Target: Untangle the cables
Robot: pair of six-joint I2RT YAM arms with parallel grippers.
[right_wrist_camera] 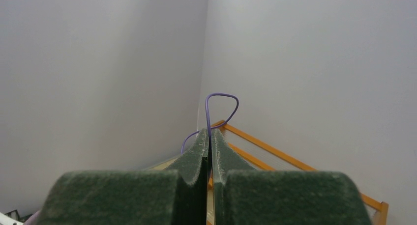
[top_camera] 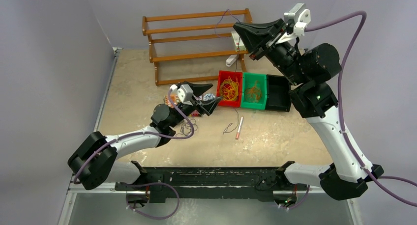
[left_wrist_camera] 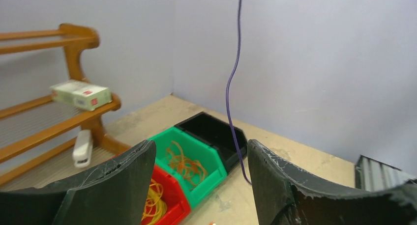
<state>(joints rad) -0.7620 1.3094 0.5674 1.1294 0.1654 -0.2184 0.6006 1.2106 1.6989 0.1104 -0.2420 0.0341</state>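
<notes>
My right gripper (top_camera: 237,26) is raised high over the back of the table, shut on a thin purple cable (right_wrist_camera: 221,103). The cable loops out past the fingertips (right_wrist_camera: 202,142). Its long strand (left_wrist_camera: 231,90) hangs down to the table in front of the red bin. My left gripper (top_camera: 209,101) hovers low at mid-table, open, with nothing between its fingers (left_wrist_camera: 125,183). Yellow cables (top_camera: 228,87) fill the red bin (top_camera: 221,80). Orange cables (top_camera: 253,92) lie in the green bin (top_camera: 247,79). More dark cables (top_camera: 187,130) lie by the left wrist.
A wooden rack (top_camera: 196,43) stands at the back, with a white box (left_wrist_camera: 81,94) on a shelf and a stapler (left_wrist_camera: 82,147) below. A red-tipped pen (top_camera: 239,127) and a dark loose strand (top_camera: 229,127) lie on the table in front of the bins.
</notes>
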